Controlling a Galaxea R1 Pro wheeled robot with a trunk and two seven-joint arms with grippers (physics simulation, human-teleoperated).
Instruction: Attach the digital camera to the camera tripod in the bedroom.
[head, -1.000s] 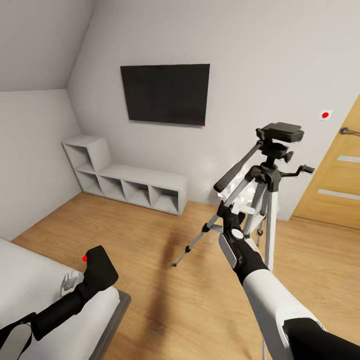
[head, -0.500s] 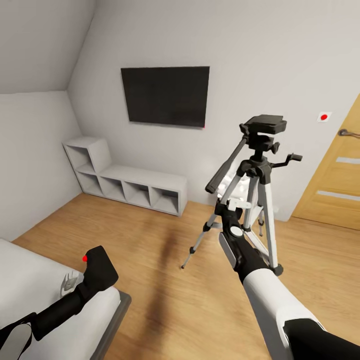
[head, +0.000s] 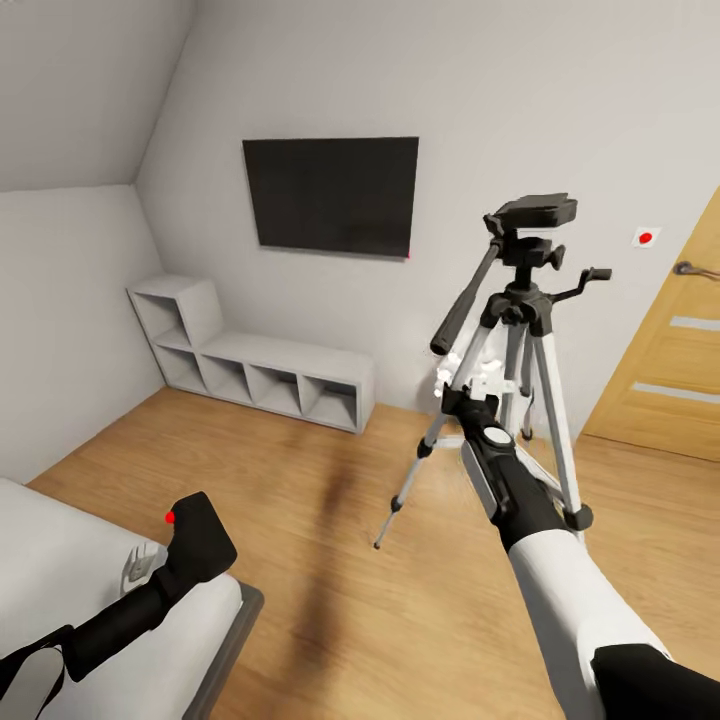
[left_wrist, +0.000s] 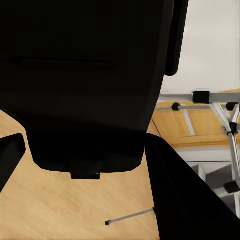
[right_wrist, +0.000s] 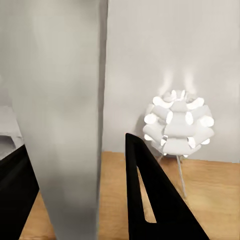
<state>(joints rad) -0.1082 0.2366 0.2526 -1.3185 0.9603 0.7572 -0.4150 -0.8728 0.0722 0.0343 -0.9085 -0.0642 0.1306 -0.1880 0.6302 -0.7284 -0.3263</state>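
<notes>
Right gripper sits at the end of my outstretched right arm, its fingers closed around one silver leg of the tripod; from the right wrist camera that leg is a broad grey column running between the two black fingers, against the left one, with a gap showing between it and the right one. Seen from the head camera, the tripod stands on the light wood floor with its three legs spread, near the wooden door, its black pan head uppermost and its long black handle slanting down toward my gripper. One leg reaches out across the floor toward the white cube shelf, though well apart from it. Left gripper, low and close to the robot above the edge of a white bed, holds the camera, whose red button faces up; from the left wrist camera the camera body is a large black mass between the fingers. The camera and the tripod are well apart, on opposite sides of the room as I see it. On the wall behind hangs a dark TV. The right wrist camera also shows a glowing white lamp on thin legs against the wall.
</notes>
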